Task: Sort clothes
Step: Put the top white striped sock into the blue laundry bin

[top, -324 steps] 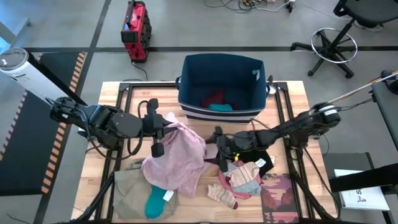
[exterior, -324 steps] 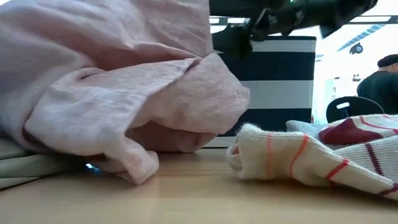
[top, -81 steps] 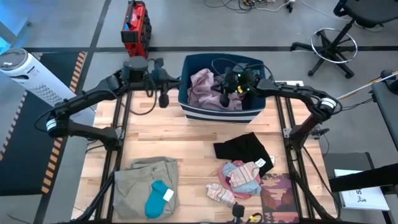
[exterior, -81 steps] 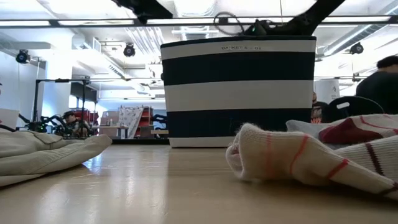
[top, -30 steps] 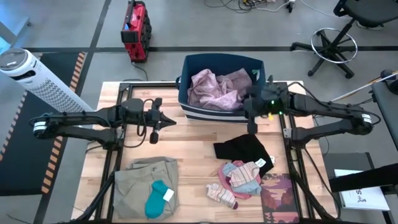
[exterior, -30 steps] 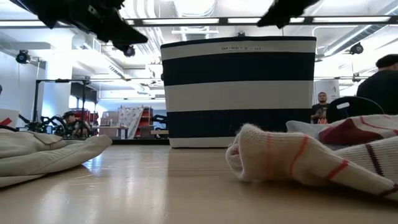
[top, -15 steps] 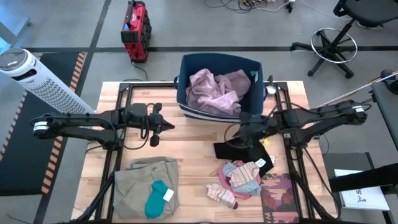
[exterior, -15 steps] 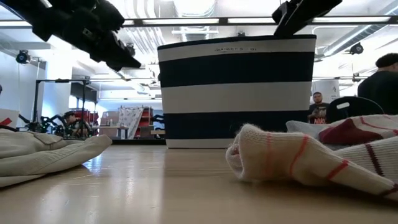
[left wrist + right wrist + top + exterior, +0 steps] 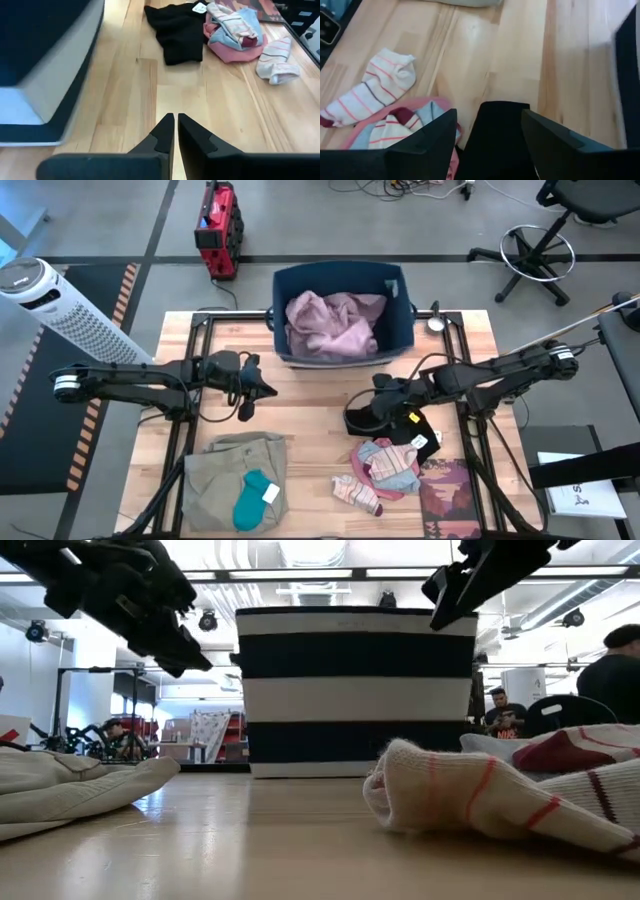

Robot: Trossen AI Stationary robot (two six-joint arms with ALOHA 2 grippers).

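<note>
Overhead, the navy blue fabric bin with white stripes (image 9: 340,313) is sitting at the far edge of the wooden table (image 9: 320,430) and is holding the large pale pink garment (image 9: 327,323), so it is probably serving as the place for sorted pieces. The right tool (image 9: 378,406) is reaching out from the right side, hanging well above the flat black garment (image 9: 395,423) that is lying in front of the bin, likely its next pick. The left tool (image 9: 251,388) is waiting in front of the bin's left corner, holding nothing. Well in front of the bin, the khaki-olive trousers (image 9: 225,470) are carrying a small teal piece (image 9: 252,498), and a pink and blue bundle (image 9: 392,463) is lying beside a striped pinkish sock (image 9: 356,494).

At table height, both arms are hanging clear above the surface, with the striped bin (image 9: 355,690) standing behind the sock (image 9: 470,795).

From the left wrist, the left tool (image 9: 176,121) is showing its two fingers pressed nearly together with nothing between them, pointing past the bin toward the black garment (image 9: 177,31).

From the right wrist, the right tool (image 9: 490,131) is holding its fingers half open, empty, straddling the black garment (image 9: 495,137) directly beneath.
</note>
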